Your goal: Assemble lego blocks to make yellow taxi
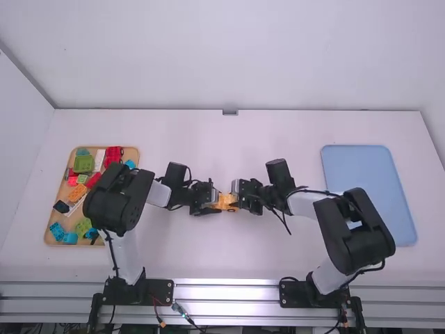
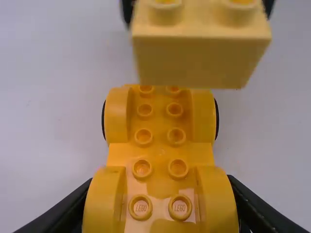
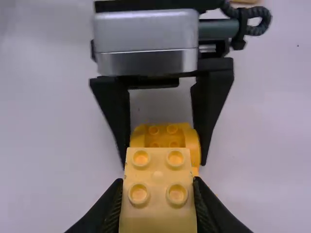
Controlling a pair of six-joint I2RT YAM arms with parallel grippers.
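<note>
Centrally, face to face, left end effector [image 1: 217, 202] clamped on wheeled base [image 2: 160, 158], right end effector [image 1: 235, 200] clamped on yellow block [image 3: 158, 187]

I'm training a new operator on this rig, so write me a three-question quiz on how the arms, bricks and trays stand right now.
1. True or false: the left claw grips the yellow wheeled base.
2. Multiple choice: in the right wrist view, how many studs show on top of the pale yellow block in the right claw?
A. Two
B. Four
C. Six
3. Fill in the blank: in the high view, the wooden tray on the left holds colored pieces, while the tray on the right is colored ____.

Key: 1. True; 2. B; 3. blue
</note>
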